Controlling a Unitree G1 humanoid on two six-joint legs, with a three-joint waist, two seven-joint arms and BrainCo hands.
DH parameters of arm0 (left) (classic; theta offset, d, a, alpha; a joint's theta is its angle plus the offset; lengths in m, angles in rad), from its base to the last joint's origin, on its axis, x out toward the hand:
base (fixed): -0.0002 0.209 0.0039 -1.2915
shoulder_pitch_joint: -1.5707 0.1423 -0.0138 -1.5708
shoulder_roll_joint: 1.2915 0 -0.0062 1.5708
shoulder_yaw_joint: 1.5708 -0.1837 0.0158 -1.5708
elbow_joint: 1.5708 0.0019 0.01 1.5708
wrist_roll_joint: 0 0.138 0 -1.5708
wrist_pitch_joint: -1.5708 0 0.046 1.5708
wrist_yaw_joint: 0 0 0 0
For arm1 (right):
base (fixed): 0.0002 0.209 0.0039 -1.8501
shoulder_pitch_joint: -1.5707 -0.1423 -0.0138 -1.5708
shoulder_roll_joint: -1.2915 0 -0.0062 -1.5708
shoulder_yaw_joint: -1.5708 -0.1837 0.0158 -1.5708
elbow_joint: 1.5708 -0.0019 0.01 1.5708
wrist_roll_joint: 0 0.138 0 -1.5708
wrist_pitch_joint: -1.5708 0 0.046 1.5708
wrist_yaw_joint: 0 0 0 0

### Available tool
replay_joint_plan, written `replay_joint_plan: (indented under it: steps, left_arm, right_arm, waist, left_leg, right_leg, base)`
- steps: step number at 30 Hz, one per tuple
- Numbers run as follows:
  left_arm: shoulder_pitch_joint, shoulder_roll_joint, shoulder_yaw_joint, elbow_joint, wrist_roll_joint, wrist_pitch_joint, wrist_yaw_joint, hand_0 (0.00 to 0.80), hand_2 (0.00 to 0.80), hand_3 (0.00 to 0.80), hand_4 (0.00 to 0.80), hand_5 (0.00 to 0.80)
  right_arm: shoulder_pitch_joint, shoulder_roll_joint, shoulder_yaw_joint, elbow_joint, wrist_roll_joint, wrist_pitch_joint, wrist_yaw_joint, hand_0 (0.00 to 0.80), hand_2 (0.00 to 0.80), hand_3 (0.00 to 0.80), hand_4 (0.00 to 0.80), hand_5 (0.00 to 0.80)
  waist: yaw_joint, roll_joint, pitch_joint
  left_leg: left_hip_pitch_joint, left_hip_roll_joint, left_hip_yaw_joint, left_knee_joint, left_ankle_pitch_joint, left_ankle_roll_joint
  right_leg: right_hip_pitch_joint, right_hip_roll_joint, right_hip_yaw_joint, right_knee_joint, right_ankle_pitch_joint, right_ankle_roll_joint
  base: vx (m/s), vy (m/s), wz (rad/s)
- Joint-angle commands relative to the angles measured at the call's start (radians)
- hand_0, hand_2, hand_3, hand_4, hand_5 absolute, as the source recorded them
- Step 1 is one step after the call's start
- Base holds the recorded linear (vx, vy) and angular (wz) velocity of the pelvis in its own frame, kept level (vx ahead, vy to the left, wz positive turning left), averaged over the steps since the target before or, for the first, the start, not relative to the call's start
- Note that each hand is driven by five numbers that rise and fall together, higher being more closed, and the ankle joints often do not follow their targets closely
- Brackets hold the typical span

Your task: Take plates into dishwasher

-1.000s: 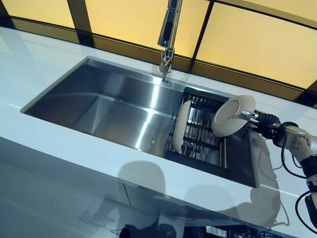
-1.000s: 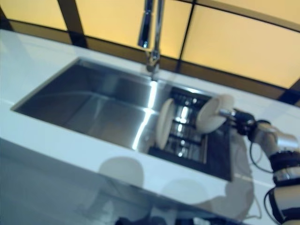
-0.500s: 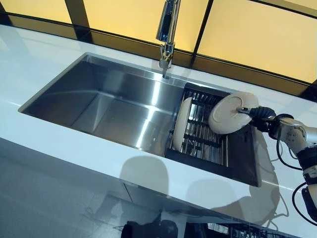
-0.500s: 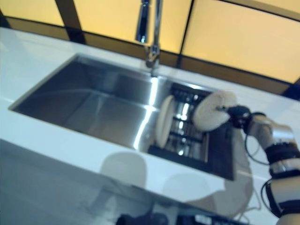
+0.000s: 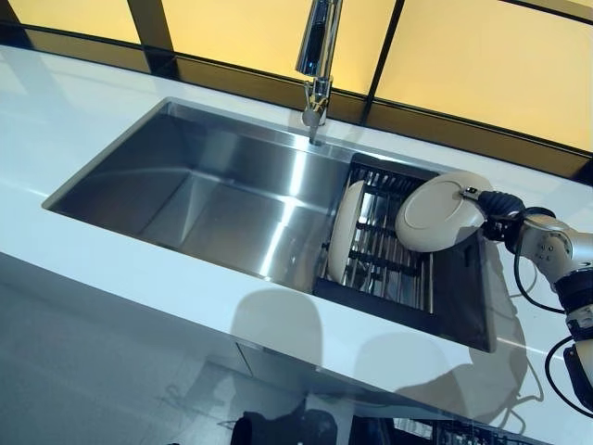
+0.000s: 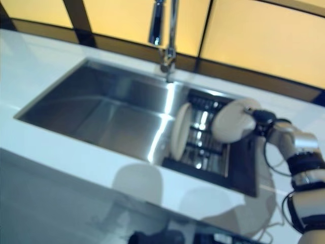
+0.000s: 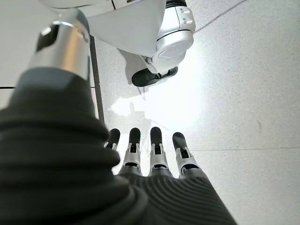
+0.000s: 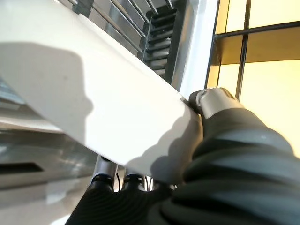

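Note:
My right hand point(image 5: 501, 205) is shut on the rim of a white plate point(image 5: 439, 212), held tilted in the air over the right part of the dish rack point(image 5: 393, 252). In the right wrist view the plate point(image 8: 89, 89) fills the frame, with the thumb point(image 8: 212, 100) on its edge and the fingers point(image 8: 101, 181) beneath it. A second white plate point(image 5: 344, 232) stands upright on edge at the rack's left side. My left hand point(image 7: 153, 157) hangs low over the floor with straight fingers and holds nothing.
The rack sits in the right end of a steel sink point(image 5: 208, 190), set in a white counter point(image 5: 139, 278). A tall faucet point(image 5: 318, 57) rises behind the sink's middle. Yellow panes with dark frames point(image 5: 482, 65) back the counter.
The held plate has turned a little in my right hand and stays over the rack. The whole picture has shifted slightly. The standing plate has not moved.

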Motion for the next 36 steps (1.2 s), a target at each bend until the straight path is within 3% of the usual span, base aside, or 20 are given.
replay_joint_plan:
  steps: [1,22,31,33,36]
  left_arm:
    - [0.000,0.008,-0.041,0.018,0.002,-0.019,0.005,0.000,0.000,0.000,0.000,0.000]
    - [-0.013,-0.035,-0.009,0.026,-0.029,0.014,0.021,0.000,0.000,0.000,0.000,0.000]
    - [-0.035,-0.041,0.007,0.018,-0.001,0.030,0.050,0.000,0.000,0.000,0.000,0.000]
    - [-0.055,-0.016,-0.003,0.013,0.048,0.068,0.039,0.000,0.000,0.000,0.000,0.000]
    - [-0.072,0.011,-0.020,0.023,0.083,0.134,0.047,0.000,0.000,0.000,0.000,0.000]
  right_arm:
    - [-0.126,-0.071,0.065,-0.024,-0.017,-0.073,-0.029,0.800,0.800,0.800,0.800,0.800]
    - [-0.189,-0.153,0.082,-0.163,-0.071,-0.112,-0.074,0.800,0.800,0.800,0.800,0.800]
    - [-0.205,-0.180,0.088,-0.161,-0.109,-0.110,-0.092,0.800,0.800,0.800,0.800,0.800]
    - [-0.187,-0.208,0.068,-0.164,-0.112,-0.122,-0.113,0.800,0.800,0.800,0.800,0.800]
    - [-0.167,-0.214,0.039,-0.175,-0.123,-0.123,-0.111,0.800,0.800,0.800,0.800,0.800]
  waist:
    - [0.023,-0.051,-0.036]
    - [-0.014,-0.068,-0.149]
    - [-0.028,-0.068,-0.162]
    - [-0.050,-0.065,-0.157]
    - [-0.076,-0.052,-0.150]
  left_leg:
    - [0.007,-0.023,0.006,-0.001,-0.057,0.023]
    - [0.083,-0.042,0.035,0.025,-0.096,0.036]
    - [0.074,-0.060,0.017,0.097,-0.138,0.057]
    - [0.068,-0.079,0.011,0.143,-0.168,0.072]
    - [0.086,-0.085,0.018,0.132,-0.167,0.062]
  right_leg:
    - [-0.040,-0.032,-0.013,0.000,0.074,0.069]
    - [0.014,-0.057,0.018,0.007,0.068,0.082]
    - [0.005,-0.079,0.046,0.039,0.069,0.085]
    - [-0.036,-0.104,0.067,0.061,0.103,0.105]
    - [-0.108,-0.120,0.052,0.061,0.178,0.129]
  base:
    - [0.000,0.000,0.00]
    - [-0.042,0.056,-0.04]
    - [-0.073,0.114,-0.07]
    - [-0.039,0.165,-0.05]
    - [-0.059,0.093,-0.04]
